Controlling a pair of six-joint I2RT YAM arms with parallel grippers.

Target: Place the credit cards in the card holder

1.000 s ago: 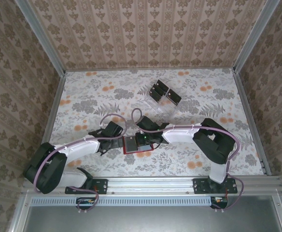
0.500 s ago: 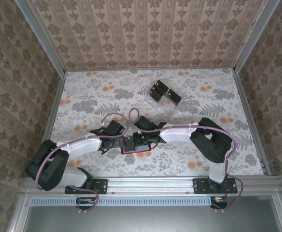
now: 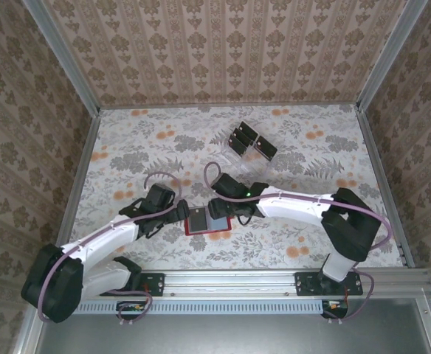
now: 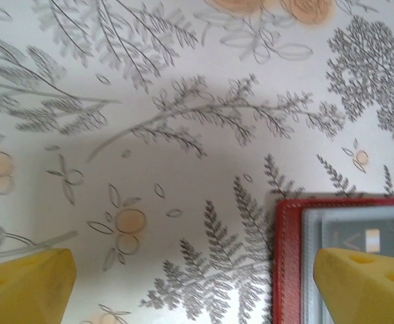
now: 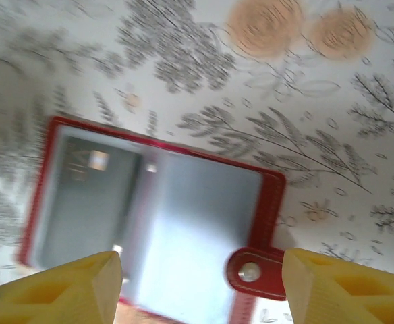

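The card holder (image 3: 204,221) lies open and flat at 6 o'clock on the table (image 3: 127,147), its long axis running 9 to 3. In the right wrist view its snap tab (image 5: 254,271) points toward 5 o'clock, and one credit card (image 5: 89,196) sits in a pocket. The left gripper (image 4: 195,263) is spread wide and empty. The right gripper (image 5: 202,260) is parted too and grips nothing. More credit cards (image 3: 249,142) stand in the clear tray (image 3: 230,156) at 12.

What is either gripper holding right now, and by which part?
Nothing. The left gripper and right gripper both stand open and empty; the red leather folding wallet lies open below the right one.
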